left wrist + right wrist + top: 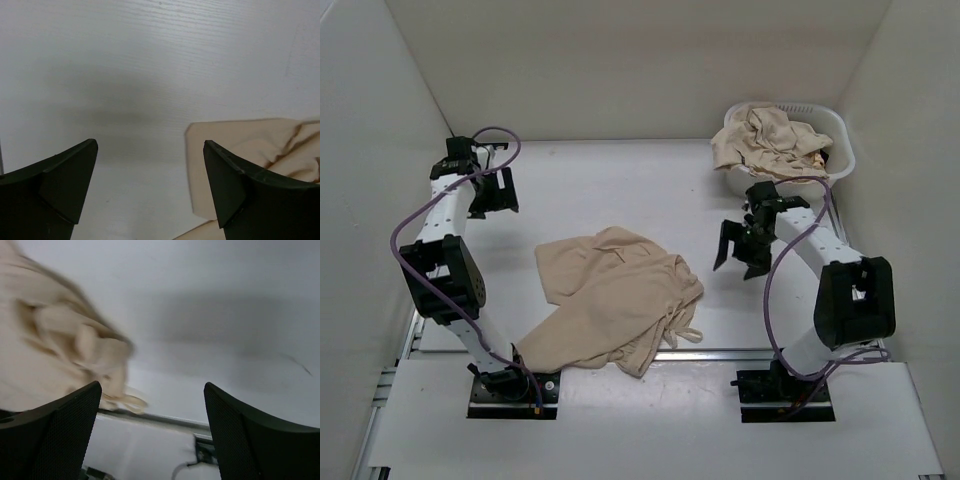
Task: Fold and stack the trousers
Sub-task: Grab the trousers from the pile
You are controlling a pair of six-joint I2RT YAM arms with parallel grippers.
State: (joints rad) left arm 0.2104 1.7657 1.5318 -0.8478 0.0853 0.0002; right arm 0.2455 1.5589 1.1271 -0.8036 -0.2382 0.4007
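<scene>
Right gripper [738,255]: spread wide and empty, hanging over bare table just right of the trousers [615,295], clear of the cloth; dark fingers [60,425] far apart in the wrist view, nothing between them.
Left gripper [495,195]: also spread wide and empty, raised over the far left part of the table, well apart from the heap; fingers [60,180] framing bare surface, with a flat corner of beige cloth [250,145] showing past the right-hand one.
Trousers: crumpled in a loose, wrinkled heap on the near middle of the table, between the two arms; one end trailing down to the near edge beside the left arm's base; unfolded.
Loop [125,401]: small pale loop at the heap's near right side, possibly a drawstring, too blurred in the right wrist view to be sure.
Table [620,180]: matte white, faint fine grain lines close up [150,50], a soft grey shadow under each gripper.
Near edge: metal rail [720,352] along the table's front, then a white board carrying the black base plates [510,398].
Basket [841,140]: white slotted plastic, in the far right corner, heaped with more beige clothing [765,140] spilling over its rim, just behind the right arm's wrist.
Walls [620,60]: plain off-white panels on the left, back and right, boxing in the table.
Cables [410,225]: purple, looping loosely beside each arm.
</scene>
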